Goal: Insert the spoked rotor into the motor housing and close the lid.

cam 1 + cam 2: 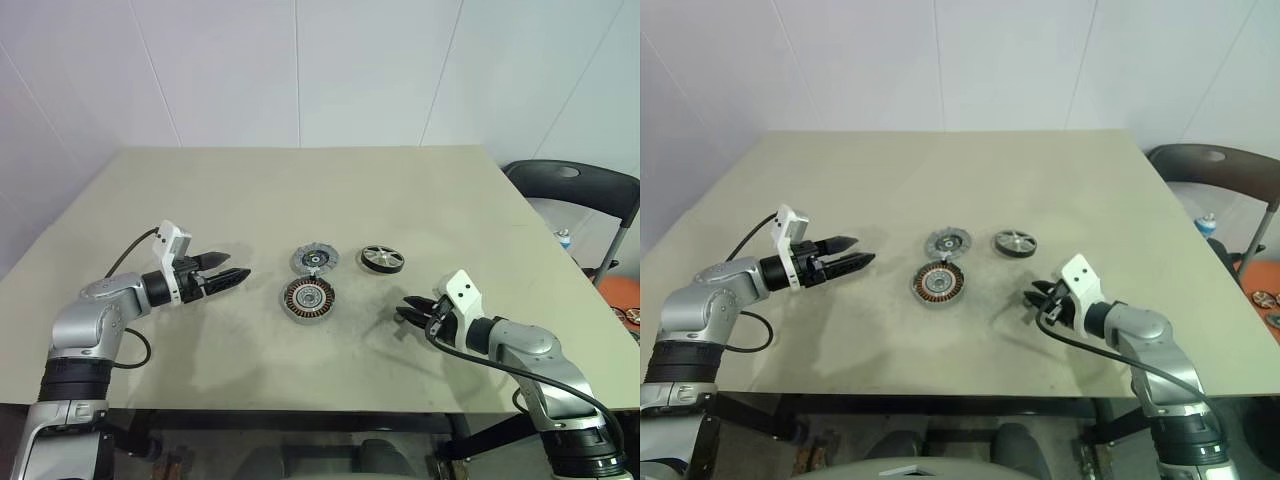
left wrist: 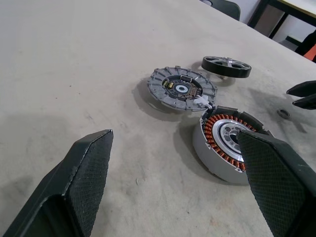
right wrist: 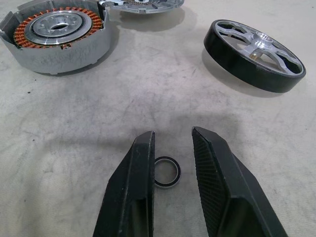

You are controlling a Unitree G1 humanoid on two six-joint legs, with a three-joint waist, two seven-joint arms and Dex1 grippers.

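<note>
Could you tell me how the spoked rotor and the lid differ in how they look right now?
The rotor is an open wheel with silver spokes, a small hub and a dark outer band; the lid is a solid grey disc with a ridged edge and a dark centre. The rotor lies apart from the housing, while the lid lies right behind it. Both are round but the lid lies tilted against the housing's edge.

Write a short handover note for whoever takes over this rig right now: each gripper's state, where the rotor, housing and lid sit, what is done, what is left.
Left gripper: open, empty, hovering left of the parts.
Right gripper: jaws partly open, empty, over a small dark ring on the table.
Motor housing: mid-table, windings exposed, nothing inside.
Lid: tilted just behind the housing, edges touching.
Spoked rotor: on the table, right of the lid.
Done: nothing. Left: pick up the rotor, seat it, close the lid.
</note>
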